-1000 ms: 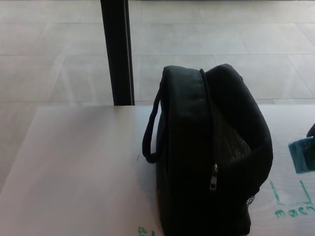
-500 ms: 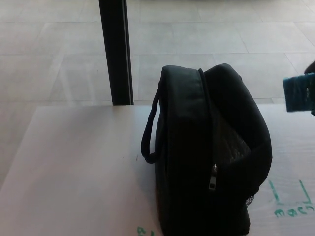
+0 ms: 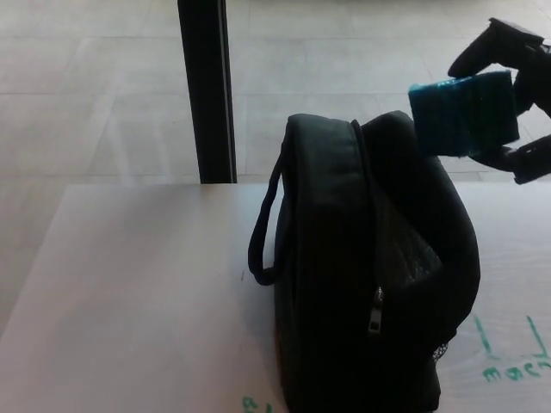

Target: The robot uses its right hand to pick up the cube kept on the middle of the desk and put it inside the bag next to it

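A black zip bag (image 3: 370,275) stands upright on the white desk (image 3: 138,292), its top unzipped and gaping toward the right, with mesh lining visible inside. My right hand (image 3: 521,103) comes in from the upper right edge, shut on a teal cube (image 3: 465,112). The cube hangs in the air just above and to the right of the bag's top edge, apart from it. My left hand does not show.
A black vertical post (image 3: 209,90) rises behind the desk, left of the bag. The bag's carry handle (image 3: 263,232) loops out on its left side. Green marker writing (image 3: 508,353) lies on the desk at the lower right. Tiled floor lies beyond.
My right hand has carried the teal cube up and leftward from the right edge of the picture to just above the bag's opening. The bag has stayed where it was.
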Robot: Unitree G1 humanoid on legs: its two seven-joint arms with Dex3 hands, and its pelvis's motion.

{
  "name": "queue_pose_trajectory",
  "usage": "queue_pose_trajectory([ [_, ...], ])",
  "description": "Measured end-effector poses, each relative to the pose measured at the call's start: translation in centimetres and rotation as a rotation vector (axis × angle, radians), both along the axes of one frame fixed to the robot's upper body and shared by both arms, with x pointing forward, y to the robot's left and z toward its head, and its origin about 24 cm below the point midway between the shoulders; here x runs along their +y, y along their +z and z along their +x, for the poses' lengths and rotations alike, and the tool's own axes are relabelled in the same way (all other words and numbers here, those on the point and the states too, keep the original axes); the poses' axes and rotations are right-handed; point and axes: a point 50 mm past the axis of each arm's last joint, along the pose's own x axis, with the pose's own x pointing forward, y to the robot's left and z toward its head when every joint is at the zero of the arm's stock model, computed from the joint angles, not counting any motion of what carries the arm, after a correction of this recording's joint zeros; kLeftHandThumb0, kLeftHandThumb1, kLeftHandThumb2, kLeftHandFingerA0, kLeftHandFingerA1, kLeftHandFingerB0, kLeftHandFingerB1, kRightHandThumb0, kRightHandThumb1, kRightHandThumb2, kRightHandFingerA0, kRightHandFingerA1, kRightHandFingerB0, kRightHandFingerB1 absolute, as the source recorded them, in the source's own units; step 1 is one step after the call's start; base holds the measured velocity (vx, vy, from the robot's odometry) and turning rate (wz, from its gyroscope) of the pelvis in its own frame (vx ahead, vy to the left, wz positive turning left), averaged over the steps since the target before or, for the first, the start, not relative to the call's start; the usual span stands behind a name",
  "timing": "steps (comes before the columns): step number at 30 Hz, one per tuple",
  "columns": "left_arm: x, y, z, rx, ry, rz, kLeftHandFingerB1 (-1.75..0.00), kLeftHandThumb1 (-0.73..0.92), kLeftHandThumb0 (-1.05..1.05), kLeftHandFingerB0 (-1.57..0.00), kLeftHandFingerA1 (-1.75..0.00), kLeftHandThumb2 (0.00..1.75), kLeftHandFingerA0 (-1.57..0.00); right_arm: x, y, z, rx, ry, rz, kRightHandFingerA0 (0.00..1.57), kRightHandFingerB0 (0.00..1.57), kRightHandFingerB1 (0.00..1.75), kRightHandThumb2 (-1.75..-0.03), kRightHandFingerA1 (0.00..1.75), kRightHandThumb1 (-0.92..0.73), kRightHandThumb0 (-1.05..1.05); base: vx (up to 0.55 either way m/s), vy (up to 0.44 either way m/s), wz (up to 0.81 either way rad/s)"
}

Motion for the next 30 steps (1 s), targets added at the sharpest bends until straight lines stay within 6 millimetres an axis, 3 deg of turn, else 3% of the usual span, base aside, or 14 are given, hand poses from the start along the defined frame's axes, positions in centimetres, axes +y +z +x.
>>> queue_pose_trajectory([
  [5, 0.0, 0.0, 0.0, 0.0, 0.004, -0.003, -0.39, 0.69, -0.76, -0.18, -0.53, 0.6, -0.25, 1.1, 0.9, -0.5, -0.016, 0.055, -0.029, 0.93, 0.85, 1.34, -1.1, 1.75, -0.51, -0.22, 0.0, 0.0, 0.0],
  [7, 0.0, 0.0, 0.0, -0.002, 0.003, -0.002, -0.48, 0.53, -0.78, -0.16, -0.56, 0.83, -0.21, 1.4, 0.7, -0.6, -0.011, 0.068, -0.06, 0.92, 0.85, 1.32, -1.07, 1.75, -0.52, -0.24, 0.0, 0.0, 0.0],
  [8, 0.0, 0.1, 0.0, -0.004, 0.003, -0.002, -0.39, 0.67, -0.75, -0.18, -0.54, 0.6, -0.24, 1.5, 0.6, -0.7, -0.007, 0.074, -0.077, 0.92, 0.86, 1.25, -1.01, 1.75, -0.54, -0.25, 0.0, 0.0, 0.0],
  [10, 0.1, 0.1, 0.0, -0.007, 0.006, -0.003, -0.47, 0.52, -0.79, -0.16, -0.55, 0.84, -0.21, 1.5, 0.3, -0.9, 0.0, 0.082, -0.104, 0.91, 0.82, 1.49, -1.16, 1.75, -0.47, -0.21, 0.0, 0.0, 0.0],
  [12, 0.1, 0.0, -0.1, -0.002, 0.012, -0.006, -0.47, 0.51, -0.8, -0.16, -0.56, 0.84, -0.21, 1.6, 0.0, -1.2, 0.019, 0.088, -0.14, 0.93, 0.86, 1.26, -1.04, 1.75, -0.52, -0.22, 0.0, 0.0, 0.0],
  [15, 0.2, -0.2, -0.3, 0.009, 0.021, -0.011, -0.48, 0.53, -0.81, -0.18, -0.56, 0.85, -0.21, 1.7, -0.8, -1.6, 0.056, 0.105, -0.2, 0.9, 0.81, 1.51, -1.14, 1.73, -0.44, -0.19, 0.0, 0.0, 0.0],
  [20, 0.1, -0.1, -0.1, 0.004, 0.018, -0.009, -0.47, 0.53, -0.78, -0.17, -0.56, 0.84, -0.22, 1.6, -2.2, -2.1, 0.1, 0.135, -0.273, 0.92, 0.82, 1.51, -1.13, 1.75, -0.43, -0.22, 0.0, 0.0, 0.0],
  [21, 0.1, -0.1, -0.1, 0.003, 0.017, -0.008, -0.47, 0.53, -0.78, -0.16, -0.55, 0.84, -0.21, 1.6, -2.4, -2.1, 0.104, 0.14, -0.281, 1.09, 0.79, 1.44, -1.16, 1.73, -0.45, -0.22, 0.0, 0.0, 0.0],
  [22, 0.1, 0.0, -0.1, 0.001, 0.015, -0.008, -0.46, 0.54, -0.79, -0.15, -0.55, 0.86, -0.2, 1.7, -2.6, -2.2, 0.111, 0.147, -0.293, 0.92, 0.82, 1.51, -1.15, 1.75, -0.43, -0.22, 0.0, 0.0, 0.0],
  [23, 0.1, 0.0, 0.0, 0.0, 0.012, -0.007, -0.39, 0.69, -0.76, -0.18, -0.52, 0.6, -0.24, 1.9, -2.8, -2.2, 0.116, 0.154, -0.303, 0.89, 0.82, 1.47, -1.1, 1.75, -0.45, -0.25, 0.0, 0.0, 0.0],
  [24, 0.1, 0.0, 0.0, 0.0, 0.01, -0.007, -0.47, 0.53, -0.79, -0.16, -0.56, 0.85, -0.21, 2.0, -3.0, -2.3, 0.122, 0.161, -0.314, 0.9, 0.83, 1.44, -1.07, 1.73, -0.46, -0.25, 0.0, 0.0, 0.0],
  [27, 0.0, 0.0, 0.0, 0.001, 0.009, -0.008, -0.47, 0.55, -0.78, -0.17, -0.55, 0.85, -0.2, 2.5, -3.5, -2.3, 0.137, 0.176, -0.346, 0.89, 0.77, 1.51, -1.01, 1.75, -0.49, -0.26, 0.0, 0.0, 0.0],
  [28, 0.0, 0.0, 0.0, 0.001, 0.007, -0.008, -0.39, 0.69, -0.76, -0.19, -0.53, 0.6, -0.25, 2.6, -3.6, -2.3, 0.14, 0.18, -0.354, 0.9, 0.78, 1.52, -1.02, 1.75, -0.48, -0.26, 0.0, 0.0, 0.0],
  [30, 0.0, 0.0, 0.0, 0.001, 0.003, -0.008, -0.46, 0.54, -0.79, -0.15, -0.54, 0.84, -0.2, 3.1, -3.9, -2.2, 0.147, 0.191, -0.363, 0.89, 0.77, 1.51, -1.01, 1.75, -0.48, -0.25, 0.0, 0.0, 0.0],
])
